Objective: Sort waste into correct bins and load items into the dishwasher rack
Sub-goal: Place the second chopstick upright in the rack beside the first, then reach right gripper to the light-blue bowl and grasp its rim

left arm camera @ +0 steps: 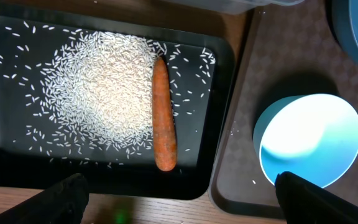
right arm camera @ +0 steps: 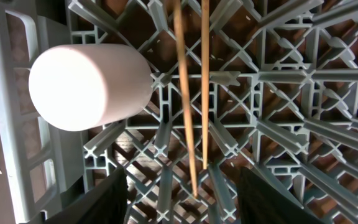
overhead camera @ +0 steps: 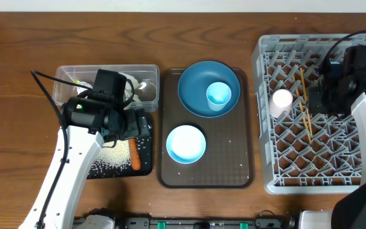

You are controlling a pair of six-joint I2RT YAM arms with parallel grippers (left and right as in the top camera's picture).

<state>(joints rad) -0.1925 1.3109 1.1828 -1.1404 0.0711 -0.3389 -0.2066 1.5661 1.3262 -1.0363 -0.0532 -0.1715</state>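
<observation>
Two fingers [left arm camera: 67,199] of the left gripper [left arm camera: 179,186], spread wide and empty, hang over the shallow black rectangular tray [left arm camera: 17,168]. The round pale blue bowl [left arm camera: 309,140] sits at eight o'clock on the dark brown tray [left arm camera: 272,50], nearest this arm.

Bright, even overhead light, soft shadows on the counter [overhead camera: 18,57]. Glare blooms in the pale blue bowl [left arm camera: 312,134]; left claw [left arm camera: 178,202] dark, out of focus.

One blue plate [overhead camera: 192,84], one bowl [overhead camera: 185,143], two cups [overhead camera: 219,95], two chopsticks [overhead camera: 306,108], one carrot [overhead camera: 135,154], one rack [overhead camera: 263,127]
</observation>
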